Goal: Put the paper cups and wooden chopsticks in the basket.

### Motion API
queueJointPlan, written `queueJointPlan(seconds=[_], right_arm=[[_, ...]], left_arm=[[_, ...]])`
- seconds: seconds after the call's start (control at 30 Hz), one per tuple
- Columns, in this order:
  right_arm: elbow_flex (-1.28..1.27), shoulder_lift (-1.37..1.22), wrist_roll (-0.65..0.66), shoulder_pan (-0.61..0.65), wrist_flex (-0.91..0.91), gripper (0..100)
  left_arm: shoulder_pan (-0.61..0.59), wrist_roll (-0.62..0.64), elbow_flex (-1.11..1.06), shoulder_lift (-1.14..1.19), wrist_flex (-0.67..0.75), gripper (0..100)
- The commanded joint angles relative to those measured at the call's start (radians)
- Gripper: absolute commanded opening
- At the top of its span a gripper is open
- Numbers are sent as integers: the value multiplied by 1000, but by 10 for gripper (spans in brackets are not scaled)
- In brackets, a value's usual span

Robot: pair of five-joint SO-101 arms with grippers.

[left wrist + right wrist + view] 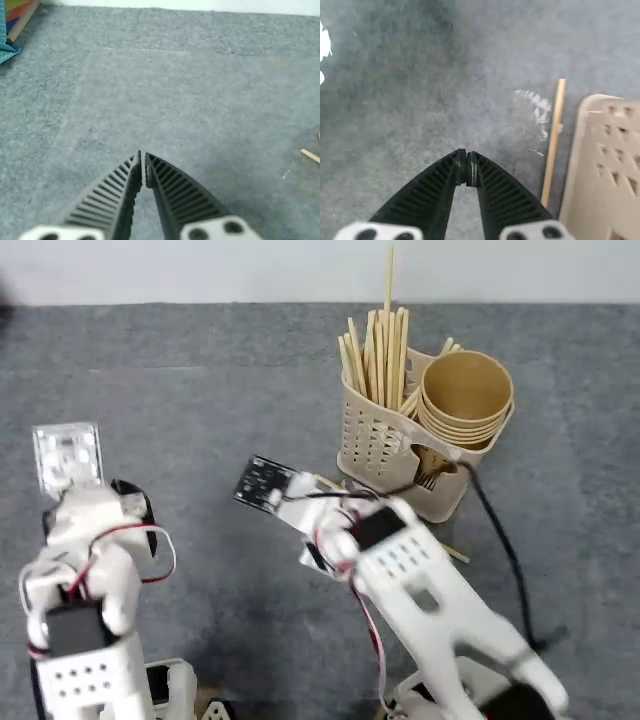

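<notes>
- High view, upper right: your chopsticks [378, 355] stand upright in the basket [375, 445].
- One loose chopstick [553, 145] lies along the basket wall.
- Fingers pressed together on left gripper [142, 167] and right gripper [466, 167].

Bright, diffuse, even light; shadows faint and soft.

Nothing legible here: no words, no numbers, no signs. The basket [375, 445], up at one o'clock in the high view, has a plain wall pierced with holes, and the paper cups [467, 390] stacked in it are bare tan. The white marks [535, 105] on the grey mat [395, 75] are smudges that form no letters.
</notes>
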State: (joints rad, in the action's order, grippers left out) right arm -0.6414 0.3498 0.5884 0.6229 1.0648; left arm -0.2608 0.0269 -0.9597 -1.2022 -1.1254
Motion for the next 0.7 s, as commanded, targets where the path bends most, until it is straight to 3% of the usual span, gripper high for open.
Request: queueJointPlan(seconds=[0.0, 0.23, 0.37, 0.67], right_arm=[[155, -186, 43, -13, 10, 12], [419, -458, 49, -87, 12, 104], [563, -573, 51, -134, 16, 109], [944, -855, 98, -166, 225, 113]], left_arm=[[-6, -11, -105, -89, 75, 29], [-6, -9, -268, -161, 164, 43], [-3, -9, -328, -186, 196, 43], [-5, -14, -386, -255, 210, 44]])
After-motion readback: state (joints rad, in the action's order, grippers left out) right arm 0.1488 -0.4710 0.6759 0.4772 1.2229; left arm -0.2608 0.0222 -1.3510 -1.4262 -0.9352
